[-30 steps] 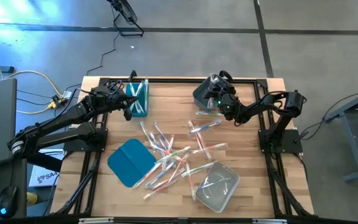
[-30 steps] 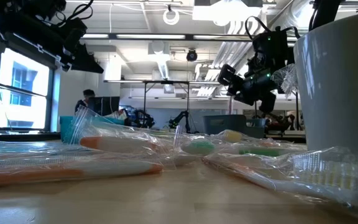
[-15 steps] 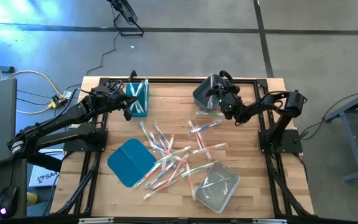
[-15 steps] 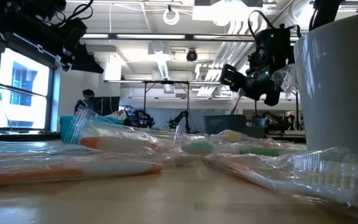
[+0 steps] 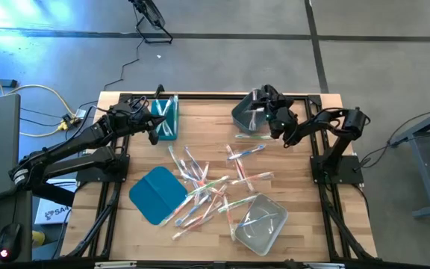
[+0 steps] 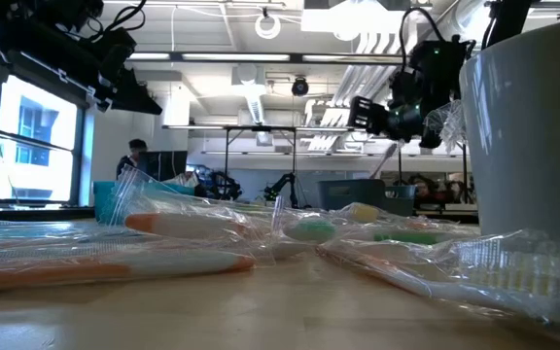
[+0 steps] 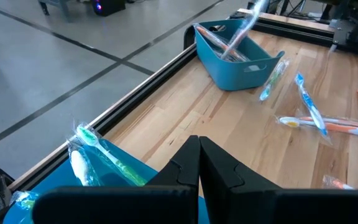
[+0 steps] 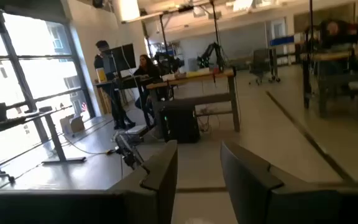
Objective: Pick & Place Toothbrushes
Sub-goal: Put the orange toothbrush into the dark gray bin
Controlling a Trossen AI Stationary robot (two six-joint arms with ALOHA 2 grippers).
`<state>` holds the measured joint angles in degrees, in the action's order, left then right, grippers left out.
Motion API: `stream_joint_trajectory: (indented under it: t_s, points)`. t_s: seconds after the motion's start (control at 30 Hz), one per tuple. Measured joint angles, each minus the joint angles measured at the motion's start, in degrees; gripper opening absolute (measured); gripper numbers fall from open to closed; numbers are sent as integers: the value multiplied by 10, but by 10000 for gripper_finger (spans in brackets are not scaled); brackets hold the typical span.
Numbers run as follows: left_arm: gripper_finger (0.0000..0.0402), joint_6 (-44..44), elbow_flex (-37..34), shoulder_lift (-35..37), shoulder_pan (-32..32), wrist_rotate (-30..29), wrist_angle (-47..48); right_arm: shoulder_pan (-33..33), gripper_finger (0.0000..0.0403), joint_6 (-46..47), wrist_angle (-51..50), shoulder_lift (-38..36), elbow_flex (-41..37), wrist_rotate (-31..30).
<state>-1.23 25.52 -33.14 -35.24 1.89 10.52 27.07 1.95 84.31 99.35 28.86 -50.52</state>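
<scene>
We find the right gripper [image 5: 263, 112] spread and empty above the grey bin [image 5: 243, 113]; the left gripper [image 5: 155, 119], pressed together, is over the teal bin [image 5: 167, 117].

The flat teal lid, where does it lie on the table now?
In the high view the flat teal lid lies on the table's left half, toward the near edge, just left of the scattered toothbrushes and across from the clear bin.

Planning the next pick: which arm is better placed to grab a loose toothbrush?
Probably right: the right gripper is open and empty above the grey bin, toothbrushes close by. The left gripper is shut by the teal bin.
</scene>
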Motion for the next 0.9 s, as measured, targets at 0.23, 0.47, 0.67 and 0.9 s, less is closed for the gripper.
stream_joint_trajectory:
  t_s: [0.23,0.47,0.67,0.9]
  points:
    - [1,0,0,0,0,0,0,-11,111,-135,44,-65,0,-4]
    - [1,0,0,0,0,0,-1,-63,91,-108,-143,-181,0,-35]
    - [1,0,0,0,0,0,0,-119,43,12,-385,-267,0,-62]
    - [1,0,0,0,0,0,-1,-160,5,143,-556,-322,0,-30]
